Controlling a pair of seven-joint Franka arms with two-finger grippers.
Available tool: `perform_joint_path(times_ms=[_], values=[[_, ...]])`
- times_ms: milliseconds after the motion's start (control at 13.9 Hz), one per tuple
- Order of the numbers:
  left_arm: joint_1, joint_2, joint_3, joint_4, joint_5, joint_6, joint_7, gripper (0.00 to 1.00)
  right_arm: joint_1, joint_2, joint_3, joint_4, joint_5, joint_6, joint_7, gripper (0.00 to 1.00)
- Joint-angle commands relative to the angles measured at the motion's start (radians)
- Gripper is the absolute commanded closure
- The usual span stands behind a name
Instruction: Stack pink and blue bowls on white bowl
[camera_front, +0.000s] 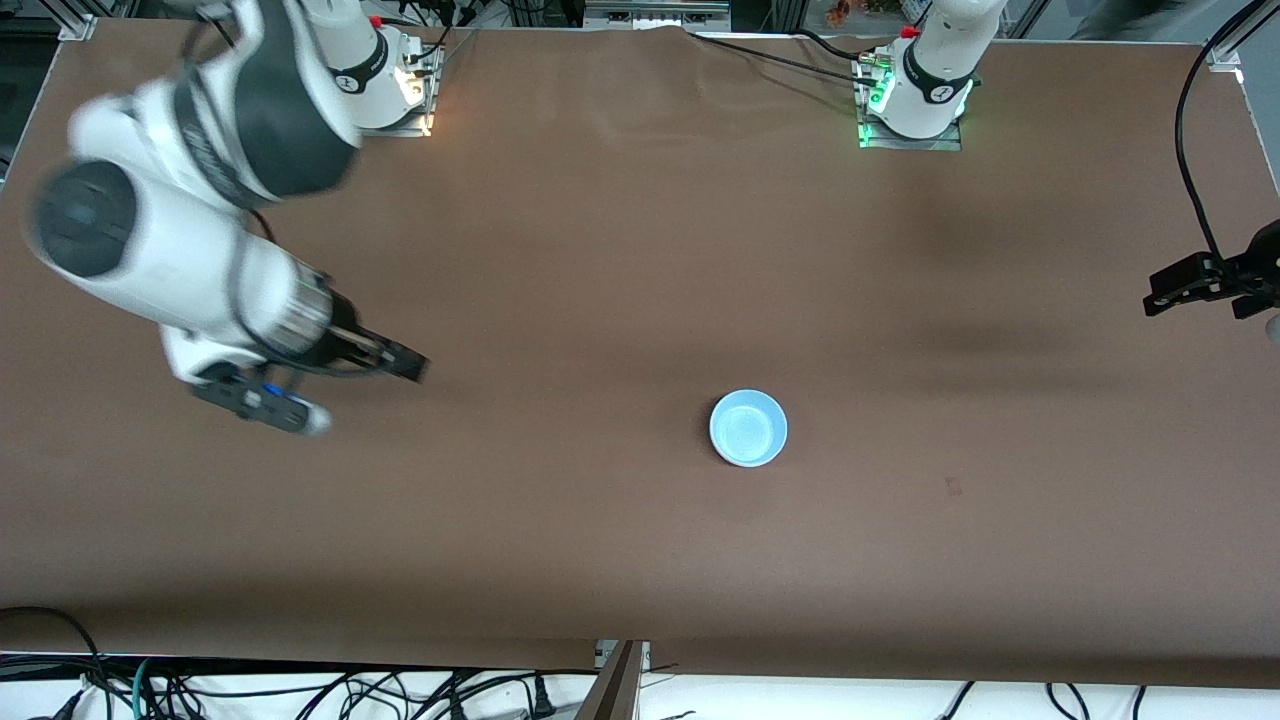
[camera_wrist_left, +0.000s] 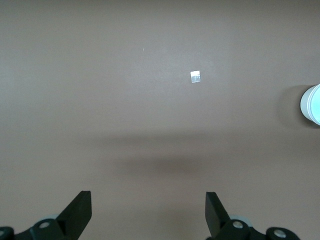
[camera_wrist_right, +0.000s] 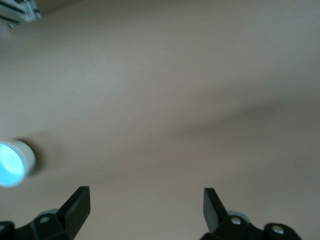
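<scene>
— On the brown table (camera_front: 600, 250)?
— Only one stack, near the middle, somewhat toward the left arm's end. On top, a small round shallow light sky-blue plastic bowl (camera_front: 748, 428), upright and holding nothing. Around it, in the right wrist view, a white rim, so sitting in a small round white plastic bowl (camera_wrist_right: 29, 156). No pink visible anywhere; whether a pink bowl lies nested between the two, impossible to tell.
— And the grippers?
— Right gripper (camera_front: 395, 360) up in the air over bare table toward the right arm's end, well apart from the stack, fingers spread wide and holding nothing. Left gripper (camera_front: 1200, 285) at the edge of the front view, over the left arm's end of the table, fingers likewise parted and empty.
— Other things around?
— A tiny pale square scrap (camera_wrist_left: 195, 77) lying flat on the table in the left wrist view, apart from the stack. Black cables (camera_front: 760, 55) trailing near the arm bases. Nothing standing between either gripper and the bowls.
</scene>
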Motion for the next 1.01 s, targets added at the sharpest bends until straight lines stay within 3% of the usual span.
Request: perform_joint_path(times_ms=[0,144,288,577,937], values=[[0.008,-0.006,-0.002,-0.001,-0.012,0.007,0.023,0.00,0.007,-0.322,-0.068,-0.391,-0.014,0.027,-0.164,0.00],[0.008,-0.004,-0.002,0.001,-0.012,0.007,0.025,0.00,0.007,-0.428,-0.115,-0.493,-0.037,0.022,-0.239,0.00],[0.008,-0.004,-0.002,0.001,-0.012,0.007,0.025,0.00,0.007,-0.482,-0.124,-0.539,-0.118,0.021,-0.261,0.00],[0.008,-0.006,-0.002,0.001,-0.012,0.007,0.023,0.00,0.007,-0.478,-0.126,-0.524,-0.184,0.027,-0.343,0.00],[0.008,-0.006,-0.002,0.001,-0.012,0.007,0.025,0.00,0.007,-0.461,-0.124,-0.490,-0.186,0.021,-0.347,0.00]])
